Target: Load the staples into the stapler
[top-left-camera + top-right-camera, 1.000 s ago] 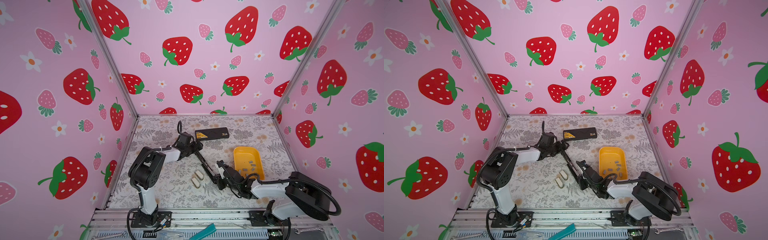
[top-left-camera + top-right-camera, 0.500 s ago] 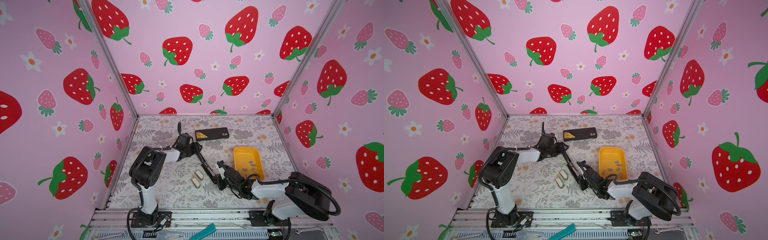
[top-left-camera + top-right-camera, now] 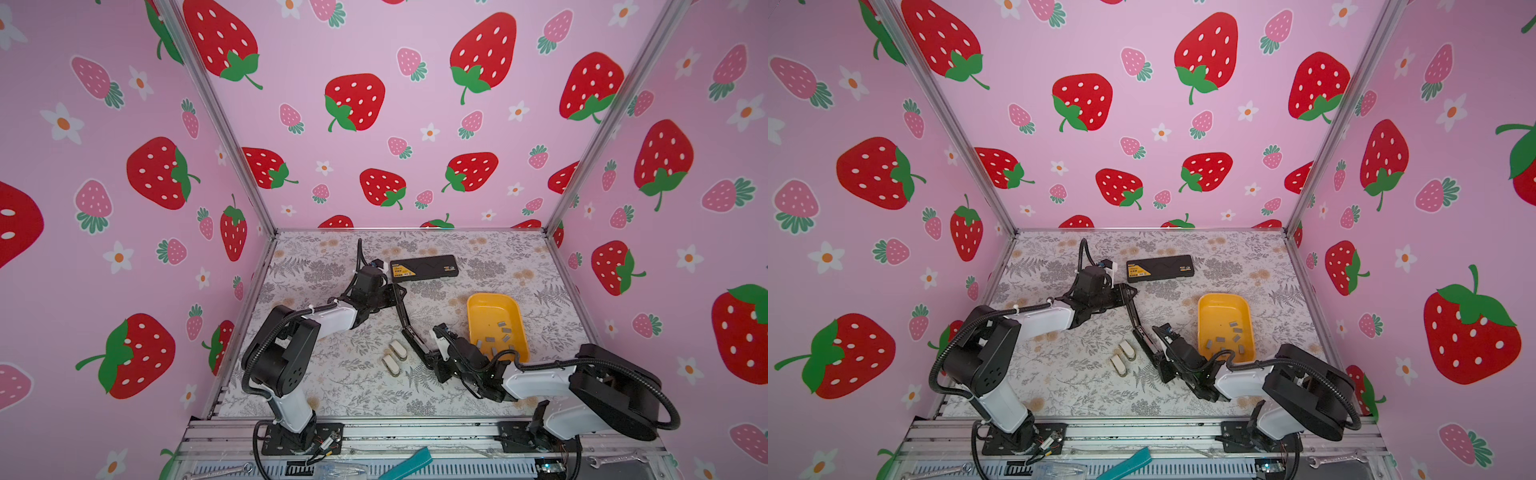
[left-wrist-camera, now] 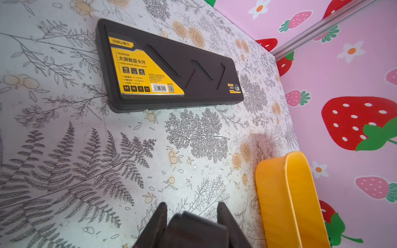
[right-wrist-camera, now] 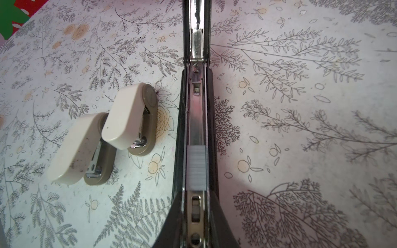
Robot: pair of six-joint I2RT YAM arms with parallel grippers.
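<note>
L jaws tighter; floral mat (image 3: 340, 386)

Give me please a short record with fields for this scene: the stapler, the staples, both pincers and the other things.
stapler: black, hinged open, magazine exposed
loaded staples: one strip lying in the magazine
spare staples: loose grey strips in the yellow tray
left pincer: closing on the far end of the stapler's lid
right pincer: closed on the stapler's base
others: two small beige staplers beside the base; black box with yellow label, farther back
</note>
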